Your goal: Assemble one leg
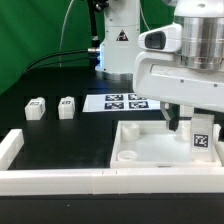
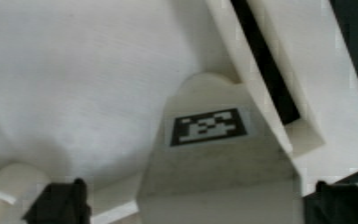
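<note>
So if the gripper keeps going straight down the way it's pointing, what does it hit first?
Most likely the tray. The gripper points down over its floor, right beside a tagged leg. In the wrist view the white surface with the tag fills the space ahead of the gripper; depth is unclear, so it could touch the leg first.

Matt white plastic leg [image 1: 202,136], smooth white tray [image 1: 140,150]

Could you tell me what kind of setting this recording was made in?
Most likely a robotics lab bench. A black table sits before a green backdrop, with the marker board lying flat on it. Tagged white legs wait near a white tray, over which the gripper works.
</note>
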You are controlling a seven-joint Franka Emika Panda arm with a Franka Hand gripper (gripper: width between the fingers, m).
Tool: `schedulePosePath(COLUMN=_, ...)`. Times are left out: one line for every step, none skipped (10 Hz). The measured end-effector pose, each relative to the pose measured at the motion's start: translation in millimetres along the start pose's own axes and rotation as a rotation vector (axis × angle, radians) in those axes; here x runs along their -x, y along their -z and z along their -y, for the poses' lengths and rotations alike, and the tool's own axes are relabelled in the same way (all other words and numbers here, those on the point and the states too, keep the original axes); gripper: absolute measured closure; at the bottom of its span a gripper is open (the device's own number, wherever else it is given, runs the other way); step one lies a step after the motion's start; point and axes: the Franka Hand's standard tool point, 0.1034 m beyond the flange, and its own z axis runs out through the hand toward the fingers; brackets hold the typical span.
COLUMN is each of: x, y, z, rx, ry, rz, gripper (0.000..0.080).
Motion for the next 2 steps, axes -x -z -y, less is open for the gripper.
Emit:
schedulePosePath(x=0.0, y=0.0, z=0.0, rx=0.0, ry=0.0, rz=0.0, gripper=0.0157)
schedulePosePath(x=0.0, y=-0.1, z=0.0, rx=0.0, ry=0.0, rz=0.0, gripper=0.0151)
